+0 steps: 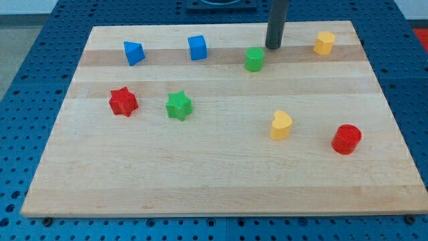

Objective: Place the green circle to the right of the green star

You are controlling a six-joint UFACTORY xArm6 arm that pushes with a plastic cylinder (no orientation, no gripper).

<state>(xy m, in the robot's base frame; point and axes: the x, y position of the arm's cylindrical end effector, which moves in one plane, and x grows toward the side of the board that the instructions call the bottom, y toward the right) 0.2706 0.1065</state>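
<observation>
The green circle (254,59) sits near the view's top, right of centre on the wooden board (221,181). The green star (178,106) lies lower and to the left of it, at mid-left. My tip (273,47) rests on the board just up and to the right of the green circle, a small gap apart from it. The rod rises straight out of the view's top.
A red star (123,102) lies left of the green star. A blue triangle-like block (134,53) and a blue cube (197,47) sit at the top left. A yellow block (324,43) is at the top right. A yellow heart (281,125) and a red circle (346,139) lie at the lower right.
</observation>
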